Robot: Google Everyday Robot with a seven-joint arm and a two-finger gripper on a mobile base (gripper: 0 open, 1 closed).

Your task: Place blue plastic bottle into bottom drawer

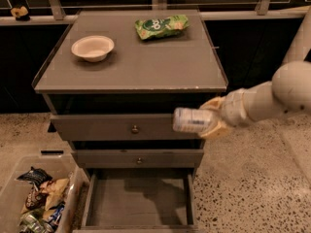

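Note:
My gripper (212, 118) comes in from the right on a pale arm and is shut on the blue plastic bottle (192, 120). The bottle lies sideways in the fingers, pointing left, in front of the top drawer's right half and well above the floor. The bottom drawer (138, 201) is pulled open below it, a wide grey box with a bare flat floor. The bottle hangs above the drawer's right side.
The grey cabinet top (131, 62) carries a white bowl (92, 47) and a green snack bag (160, 26). Two upper drawers with small brass knobs (135, 129) are closed. A clear bin of snack packets (36, 203) stands on the floor at the lower left.

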